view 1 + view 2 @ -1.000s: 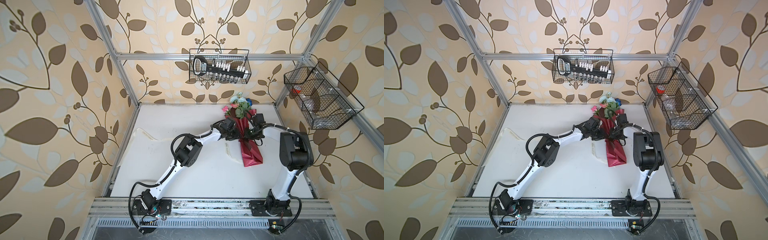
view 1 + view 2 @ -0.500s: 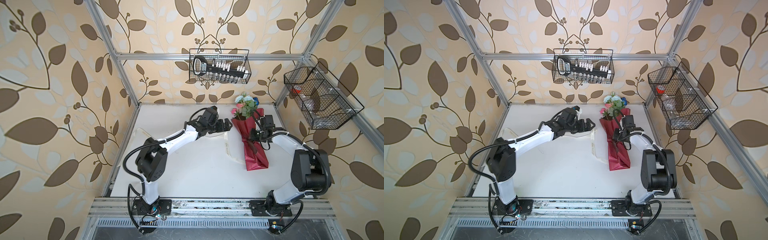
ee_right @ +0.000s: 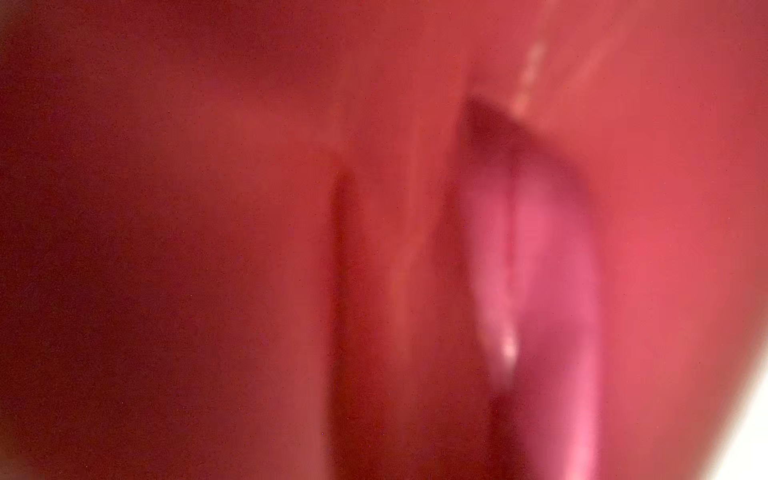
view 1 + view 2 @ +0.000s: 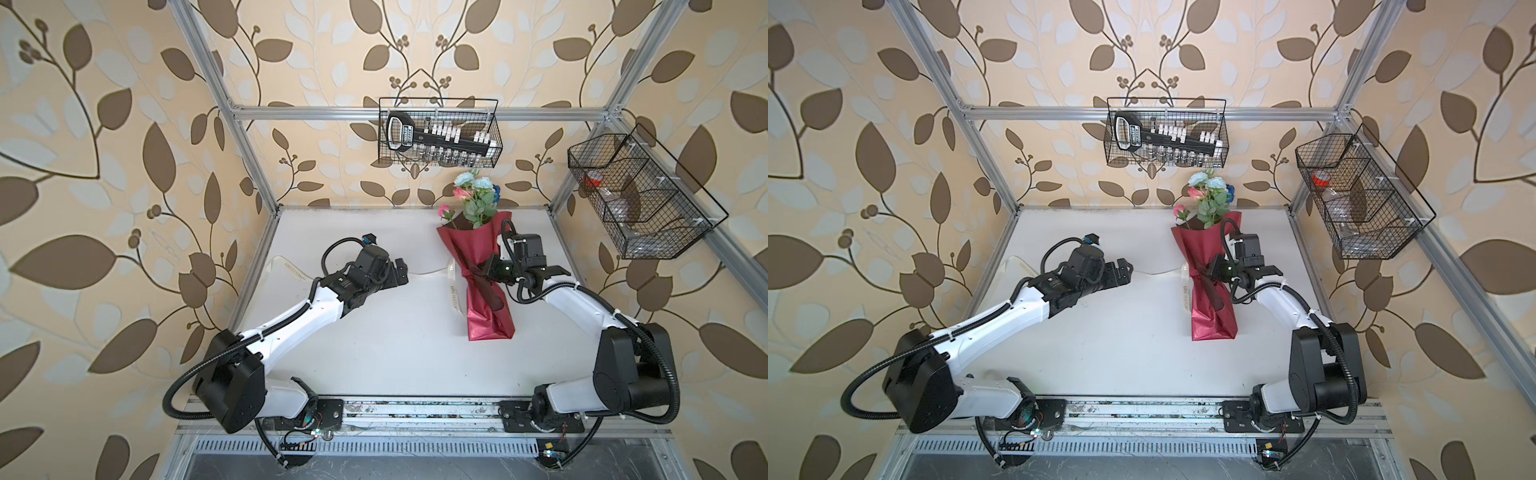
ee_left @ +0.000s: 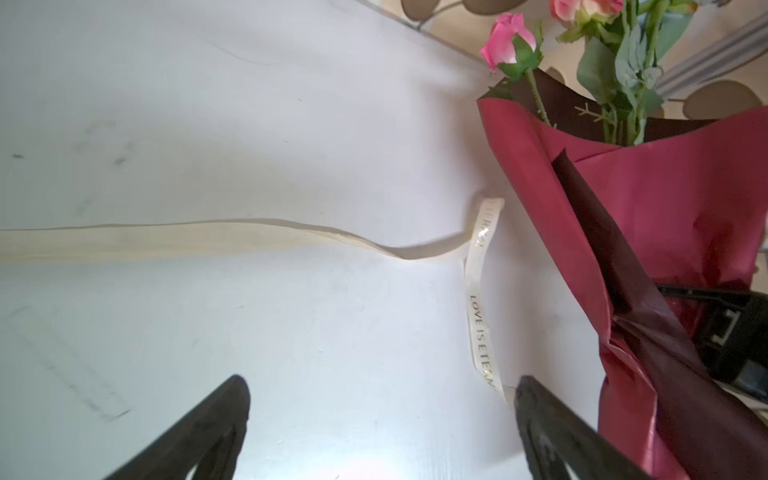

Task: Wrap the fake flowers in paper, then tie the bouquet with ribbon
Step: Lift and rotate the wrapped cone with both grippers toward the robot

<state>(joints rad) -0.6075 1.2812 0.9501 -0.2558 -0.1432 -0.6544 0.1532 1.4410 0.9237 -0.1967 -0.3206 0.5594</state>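
The right jaws pinch the red wrapping (image 4: 1208,316) around the bouquet of fake flowers (image 4: 1210,199); left jaws gape.

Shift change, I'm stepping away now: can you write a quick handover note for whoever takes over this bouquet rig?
Left gripper: open, empty, left of the wrap, facing the ribbon.
Right gripper: shut, at the pinched waist of the red wrap; whether it grips the sheet is unclear.
Bouquet of fake flowers: inside the wrap, just right of the table's middle.
Cream ribbon: loose on the table beside the wrap.
Done: flowers wrapped.
Left: pick up the ribbon, pass it round the waist, knot it.
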